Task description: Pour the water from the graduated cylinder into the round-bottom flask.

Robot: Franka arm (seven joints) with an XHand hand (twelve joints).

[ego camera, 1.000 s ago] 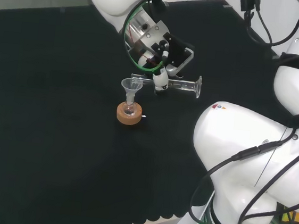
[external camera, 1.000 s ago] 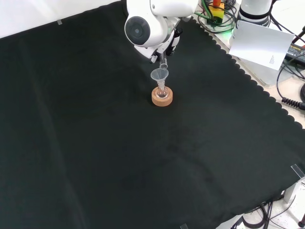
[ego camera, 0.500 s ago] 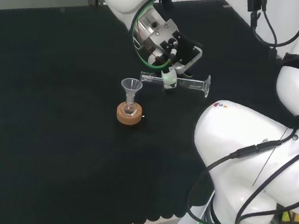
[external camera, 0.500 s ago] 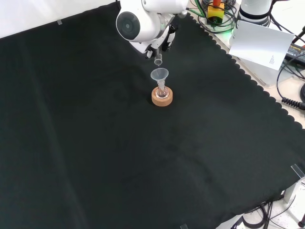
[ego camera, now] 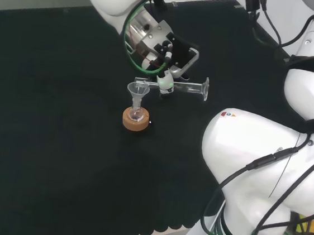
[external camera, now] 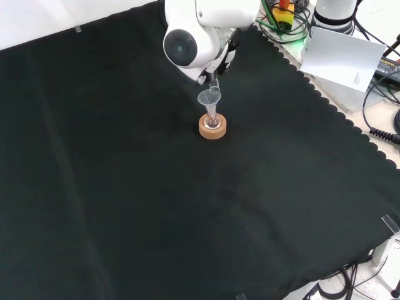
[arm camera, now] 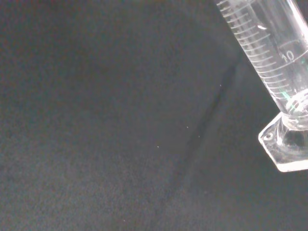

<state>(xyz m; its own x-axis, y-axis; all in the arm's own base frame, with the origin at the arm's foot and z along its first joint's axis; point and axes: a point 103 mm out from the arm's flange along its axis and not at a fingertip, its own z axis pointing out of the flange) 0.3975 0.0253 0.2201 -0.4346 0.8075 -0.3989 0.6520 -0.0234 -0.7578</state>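
Observation:
A small clear round-bottom flask (ego camera: 136, 115) sits on a cork ring stand (ego camera: 135, 121) with a clear funnel (ego camera: 138, 90) in its neck; the flask (external camera: 212, 121), the stand (external camera: 212, 129) and the funnel (external camera: 209, 98) also show in the front view. The hand (ego camera: 168, 60) is shut on a clear graduated cylinder (ego camera: 187, 87) that lies about level in the head view, its mouth at the funnel's rim and its foot to the right. In the wrist view the cylinder (arm camera: 276, 57) shows its printed scale and its foot close up.
Black cloth (external camera: 125, 206) covers the bench, with a scalloped edge at the right of the front view. The arm's white links (ego camera: 259, 162) stand at the right of the head view. A white link with a round grey cap (external camera: 187, 45) stands over the funnel in the front view.
Half a second ago the cylinder was farther right in the head view; the hand has since brought it back left, so its mouth is at the funnel again.

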